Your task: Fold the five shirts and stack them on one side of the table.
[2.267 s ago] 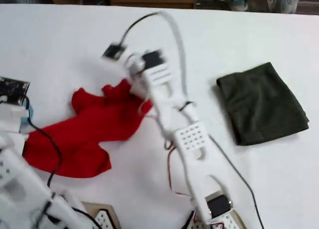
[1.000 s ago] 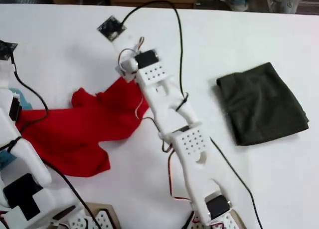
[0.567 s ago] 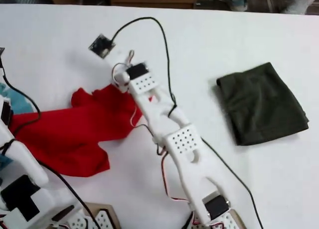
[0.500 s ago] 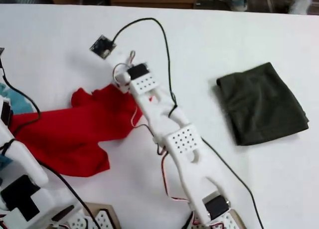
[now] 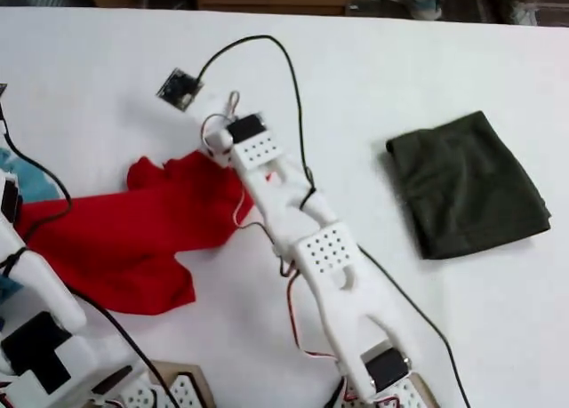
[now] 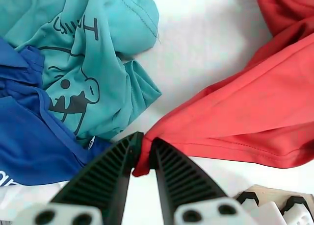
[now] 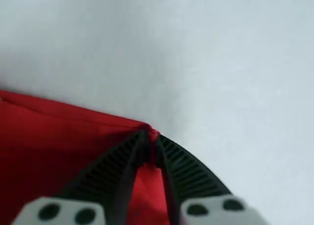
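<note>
So your left gripper (image 6: 143, 154) is clamping a corner of the red shirt (image 6: 245, 112). Its jaws are sitting nearly together, with just a bit of bunched fabric between them. Your right gripper (image 7: 149, 137) is doing the same at another corner of that shirt, pinching the hem tight right at the tip, with the bare white table (image 7: 196, 48) around it.

In the high view the red shirt is lying loosely spread and pretty wrinkled across the left half of the table. Your right arm is stretching from the near edge out to the shirt's far right corner, and your left arm is sitting at the near left by the shirt's left end.

The teal shirt (image 6: 83, 53) is lying crumpled just beside the left gripper, partly under the blue shirt (image 6: 29, 141). The dark green shirt (image 5: 467, 186) is lying folded into a tidy rectangle on the right side of the table, well apart from the red one.
</note>
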You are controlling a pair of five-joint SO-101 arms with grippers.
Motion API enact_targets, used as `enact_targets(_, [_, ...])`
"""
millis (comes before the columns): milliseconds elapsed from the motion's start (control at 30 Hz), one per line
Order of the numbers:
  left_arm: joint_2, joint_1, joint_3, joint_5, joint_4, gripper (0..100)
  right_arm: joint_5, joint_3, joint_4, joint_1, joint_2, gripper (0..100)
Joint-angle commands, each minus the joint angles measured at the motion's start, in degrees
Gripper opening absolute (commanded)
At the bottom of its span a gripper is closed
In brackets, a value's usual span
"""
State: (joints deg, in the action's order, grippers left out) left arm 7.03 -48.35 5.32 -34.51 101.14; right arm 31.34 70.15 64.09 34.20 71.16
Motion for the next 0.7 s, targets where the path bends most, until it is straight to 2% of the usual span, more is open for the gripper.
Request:
enact_targets(0, [3.0,-0.3,2.2,-0.4,0.8,2,0.7,8.4,5.1,-1.7,-5.0,2.0])
enact_targets(200, [3.0,2.9,2.3,-0.4,0.8,2,0.8,21.0,21.5,-3.6,-12.1,2.0])
enact_targets(400, [2.9,12.8,2.2,0.0,0.8,2,0.8,25.4,36.5,-3.6,-15.4,2.0])
enact_targets(567, [3.0,25.3,2.7,2.1,0.4,2,0.4,25.1,37.5,-7.2,-18.9,2.0])
enact_targets(667, [3.1,29.4,6.6,6.2,0.7,2,0.4,24.5,37.5,-10.9,-23.7,2.0])
